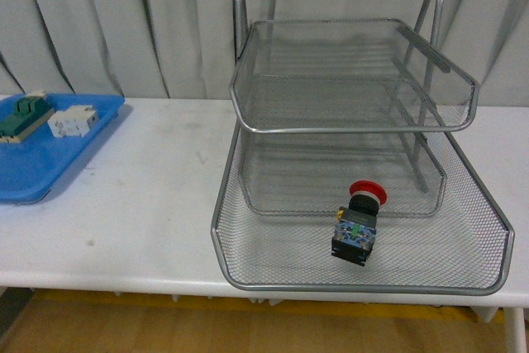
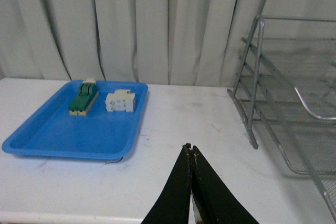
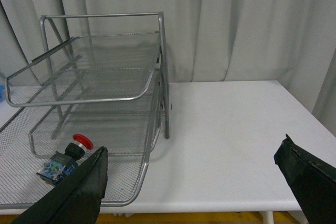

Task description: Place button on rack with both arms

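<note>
The button (image 1: 359,225), red round cap on a black body with green-blue details, lies tilted on the bottom tier of the silver wire-mesh rack (image 1: 248,279). It also shows in the right wrist view (image 3: 65,159), inside the rack (image 3: 137,187). Neither arm shows in the front view. My left gripper (image 2: 189,149) is shut and empty over the white table, between the blue tray and the rack (image 2: 254,98). My right gripper (image 3: 194,153) is wide open and empty, off the rack's side over the bare table.
A flat blue tray (image 1: 33,179) sits at the table's left with a green terminal block (image 1: 23,116) and a white block (image 1: 73,121) on it. It also shows in the left wrist view (image 2: 58,135). Grey curtains hang behind. The table's front edge is near.
</note>
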{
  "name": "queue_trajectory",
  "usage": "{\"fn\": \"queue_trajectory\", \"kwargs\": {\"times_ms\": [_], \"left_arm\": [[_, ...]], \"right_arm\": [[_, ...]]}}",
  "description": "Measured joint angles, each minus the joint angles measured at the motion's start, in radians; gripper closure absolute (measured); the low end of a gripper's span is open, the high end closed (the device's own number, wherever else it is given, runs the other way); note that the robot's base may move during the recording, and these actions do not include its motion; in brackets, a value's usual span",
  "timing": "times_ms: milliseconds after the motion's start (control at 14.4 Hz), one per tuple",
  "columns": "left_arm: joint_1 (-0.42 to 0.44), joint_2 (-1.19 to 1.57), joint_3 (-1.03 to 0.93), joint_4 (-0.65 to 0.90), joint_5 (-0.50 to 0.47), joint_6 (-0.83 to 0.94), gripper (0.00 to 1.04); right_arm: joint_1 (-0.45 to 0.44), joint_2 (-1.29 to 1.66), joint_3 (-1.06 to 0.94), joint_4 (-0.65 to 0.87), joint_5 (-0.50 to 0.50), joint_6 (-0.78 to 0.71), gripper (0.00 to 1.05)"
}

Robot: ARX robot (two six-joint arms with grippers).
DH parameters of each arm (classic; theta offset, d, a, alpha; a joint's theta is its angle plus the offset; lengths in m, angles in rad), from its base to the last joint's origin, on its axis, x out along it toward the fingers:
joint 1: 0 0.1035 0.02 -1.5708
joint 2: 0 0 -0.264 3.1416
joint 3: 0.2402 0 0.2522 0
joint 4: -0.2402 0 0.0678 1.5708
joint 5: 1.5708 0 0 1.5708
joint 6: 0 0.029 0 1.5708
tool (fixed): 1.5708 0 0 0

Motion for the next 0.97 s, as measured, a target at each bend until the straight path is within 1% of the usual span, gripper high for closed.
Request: {"fn": "queue_trajectory", "kwargs": {"times_ms": [277,900,969], "left_arm": [[0.0,-0.152,0.0,-0.147,0.0,0.0,1.03],[0.0,-0.359,0.0,-0.362,0.0,0.0,1.03],[0.0,-0.466,0.0,-0.515,0.003,0.0,1.03]], "right_arm": [[0.0,0.0,0.0,0.0,0.0,0.0,0.06],[0.0,0.0,0.0,0.0,0.0,0.0,0.06],[0.0,0.0,0.0,0.0,0.0,0.0,0.06]]}}
